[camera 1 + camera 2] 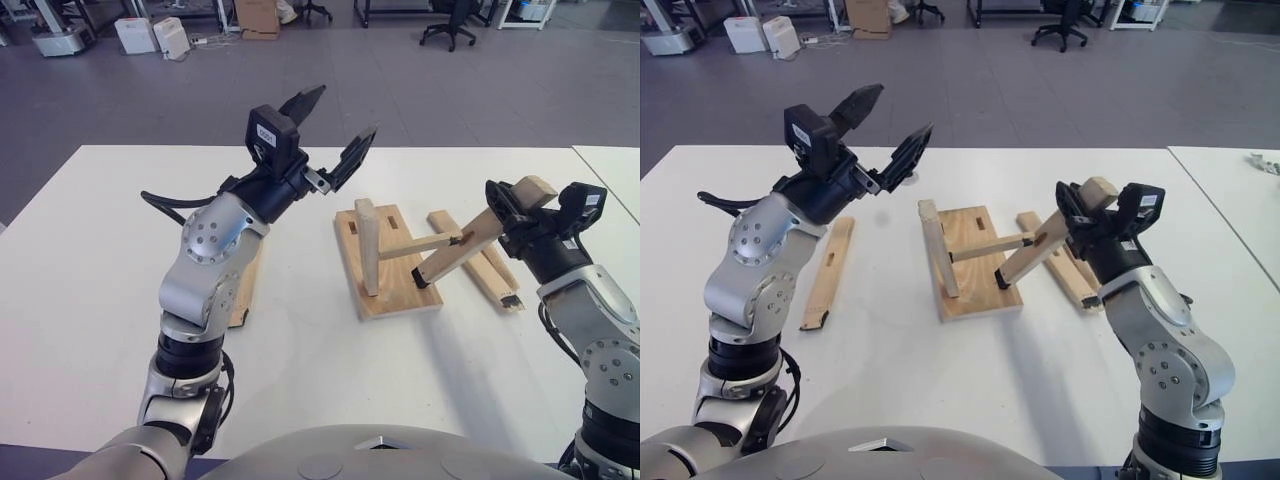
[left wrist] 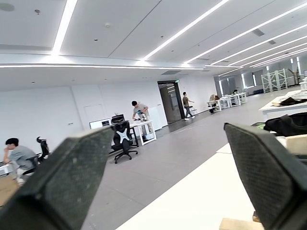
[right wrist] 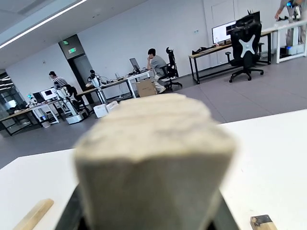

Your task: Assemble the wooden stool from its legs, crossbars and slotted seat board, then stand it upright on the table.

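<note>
The slotted seat board lies flat on the white table. One wooden leg stands upright in it. A crossbar runs from that leg to a second, tilted leg, and my right gripper is shut on the upper end of this leg. Its lower end rests at the board's right edge. My left gripper hangs open in the air above the table, left of the board, with nothing between its fingers.
Another leg lies flat on the table under my left arm. A further wooden piece lies just right of the seat board. A second table's corner stands at the far right. Office chairs stand on the floor behind.
</note>
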Motion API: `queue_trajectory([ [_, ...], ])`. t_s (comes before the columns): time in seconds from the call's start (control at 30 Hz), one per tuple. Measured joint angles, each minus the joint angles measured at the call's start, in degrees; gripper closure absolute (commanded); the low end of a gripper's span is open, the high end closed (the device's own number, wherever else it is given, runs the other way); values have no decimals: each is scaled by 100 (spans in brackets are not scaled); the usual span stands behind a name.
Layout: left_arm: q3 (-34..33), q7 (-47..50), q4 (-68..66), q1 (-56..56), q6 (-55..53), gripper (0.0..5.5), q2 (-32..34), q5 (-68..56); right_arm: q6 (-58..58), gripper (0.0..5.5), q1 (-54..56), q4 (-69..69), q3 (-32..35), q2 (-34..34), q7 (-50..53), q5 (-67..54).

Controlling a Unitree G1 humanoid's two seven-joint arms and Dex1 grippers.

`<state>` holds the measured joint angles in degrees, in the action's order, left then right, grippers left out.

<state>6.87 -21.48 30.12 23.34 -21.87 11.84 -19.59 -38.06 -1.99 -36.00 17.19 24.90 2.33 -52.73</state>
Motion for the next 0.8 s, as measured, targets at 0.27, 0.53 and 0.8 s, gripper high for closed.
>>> queue_trajectory([
  [0.27, 477, -42, -276, -38, 131, 130, -139, 242, -141, 448, 174, -12, -425, 27, 183, 409],
  [0.53, 1002, -37, -682, -129, 730, 130, -63, 875, -665, 321, 105, 48, -969, 502, -122, 978],
  [0.8, 1146, 120, -653, -219, 797, 130, -139, 1048, -169, 203, -263, -82, -1174, 392, -828, 1350],
])
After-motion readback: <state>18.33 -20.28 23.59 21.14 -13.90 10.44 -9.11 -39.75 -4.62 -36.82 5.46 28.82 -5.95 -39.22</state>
